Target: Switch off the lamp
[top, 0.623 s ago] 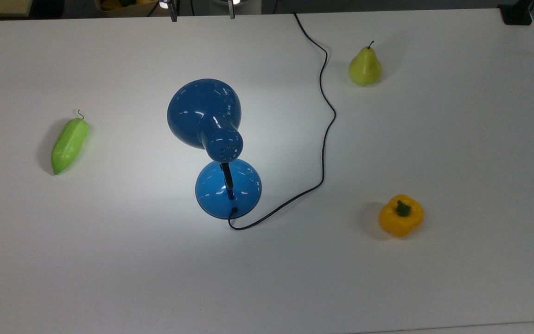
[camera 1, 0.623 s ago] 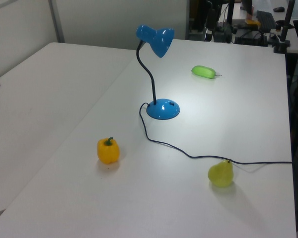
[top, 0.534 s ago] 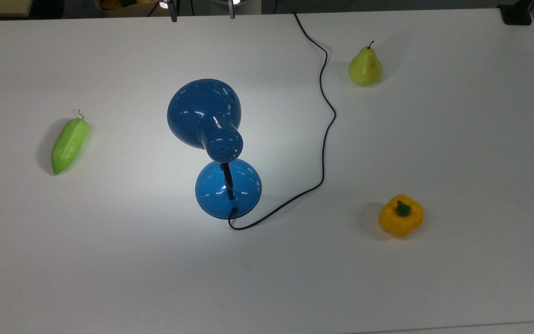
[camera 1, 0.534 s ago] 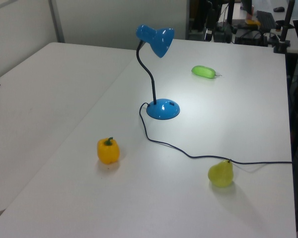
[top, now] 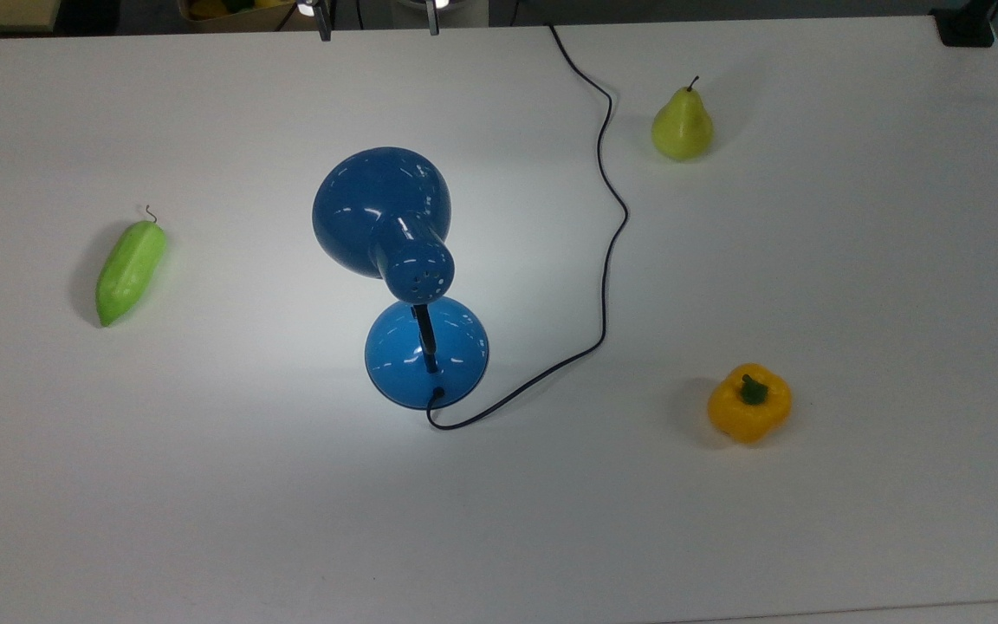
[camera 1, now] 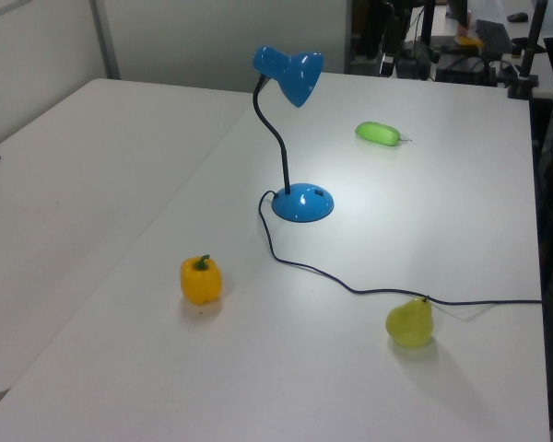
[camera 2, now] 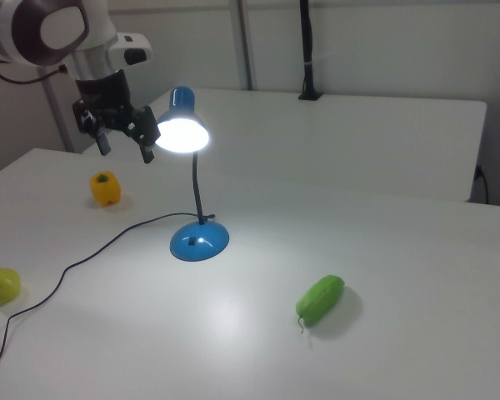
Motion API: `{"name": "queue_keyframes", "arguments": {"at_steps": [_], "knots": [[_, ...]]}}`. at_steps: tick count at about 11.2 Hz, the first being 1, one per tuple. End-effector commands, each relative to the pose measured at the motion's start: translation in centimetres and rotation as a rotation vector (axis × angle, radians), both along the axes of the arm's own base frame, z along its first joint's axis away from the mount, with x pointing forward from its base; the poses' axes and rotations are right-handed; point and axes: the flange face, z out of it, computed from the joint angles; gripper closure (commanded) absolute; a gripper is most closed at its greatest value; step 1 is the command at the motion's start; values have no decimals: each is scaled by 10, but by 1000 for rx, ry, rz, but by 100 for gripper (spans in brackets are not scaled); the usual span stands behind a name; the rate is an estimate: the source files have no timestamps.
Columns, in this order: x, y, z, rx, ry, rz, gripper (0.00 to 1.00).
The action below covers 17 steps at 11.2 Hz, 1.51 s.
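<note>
Right view | lamp (camera 2: 187, 125) lit, glossy bell shade | gripper (camera 2: 126, 146) spread

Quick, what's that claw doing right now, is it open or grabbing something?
Claw: open, holding nothing, up in the air beside the lit lamp shade.

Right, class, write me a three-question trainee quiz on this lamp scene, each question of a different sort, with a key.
1. True or false: the lamp is lit.
2. Which item lies nearest the hand in the right view? A) yellow bell pepper B) pear C) green vegetable
3. Fill in: the black cord leaves the lamp's ___.

Key:
1. True; the shade glows and the table under it is bright.
2. A
3. base
</note>
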Motion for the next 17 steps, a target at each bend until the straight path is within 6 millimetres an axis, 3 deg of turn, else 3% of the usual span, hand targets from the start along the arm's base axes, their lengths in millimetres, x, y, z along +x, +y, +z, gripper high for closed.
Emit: {"name": "queue_keyframes", "arguments": {"at_steps": [1, 7, 13, 15, 17], "knots": [[-4, -3, 2, 16, -10, 17, 0], [-5, 0, -3, 15, 5, 29, 0], [-5, 0, -3, 13, 1, 41, 46], [-4, 0, -3, 15, -3, 41, 69], [-3, 2, -4, 14, -2, 56, 71]]}}
